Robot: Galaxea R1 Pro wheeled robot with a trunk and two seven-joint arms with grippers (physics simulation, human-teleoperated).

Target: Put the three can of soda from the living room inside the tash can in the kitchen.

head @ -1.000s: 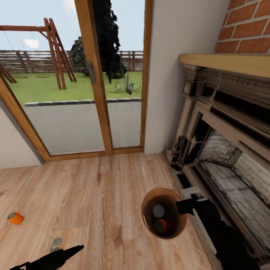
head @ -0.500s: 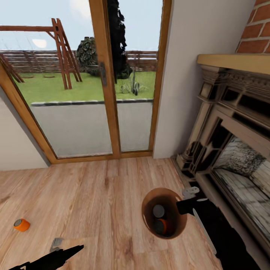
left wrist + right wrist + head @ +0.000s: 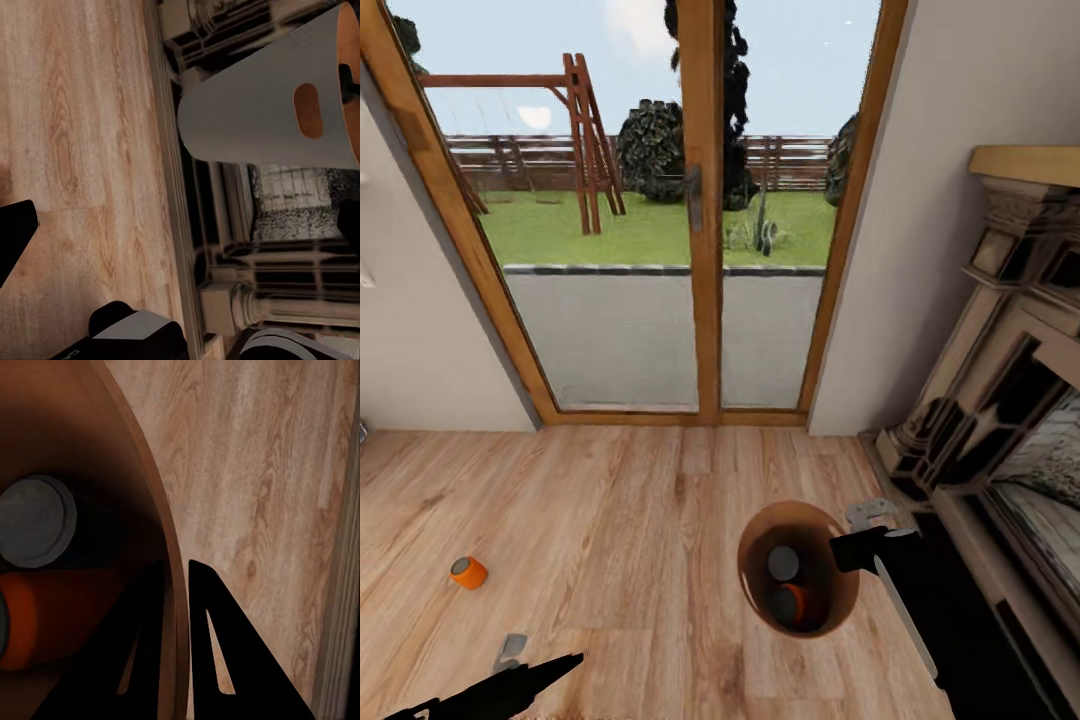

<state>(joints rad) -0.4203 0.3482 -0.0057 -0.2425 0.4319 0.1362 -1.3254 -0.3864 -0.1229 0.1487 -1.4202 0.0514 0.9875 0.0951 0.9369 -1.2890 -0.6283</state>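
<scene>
Our right gripper [image 3: 847, 551] is pinched on the rim of the tash can [image 3: 838, 600]; in the right wrist view one finger [image 3: 142, 649] sits inside the brown wall and the other outside, clamping it. The bin hangs off that gripper above the light wood floor [image 3: 630, 520], tilted, mouth toward us. Inside it we see two cans: one grey-topped dark can [image 3: 783, 563] and one orange can [image 3: 791, 603] lying beside it, both touching the inner wall. In the left wrist view the pale grey outside of the bin [image 3: 255, 112] shows with its handle slot.

Our left gripper [image 3: 550, 672] is low at the left, over the floor; we cannot tell if its fingers are spread or closed. The third orange can [image 3: 469, 572] stands upright on the floor, ahead and left of the left gripper, well apart from the bin.

Room: living room, glass patio doors [image 3: 690, 260] with wood frames ahead, garden behind, ornate fireplace [image 3: 1000, 400] along the right.

Versus a second ago the whole view has swung left: doors now centred, fireplace pushed to the right edge, brick gone. Bin and both grippers sit the same in frame.
</scene>
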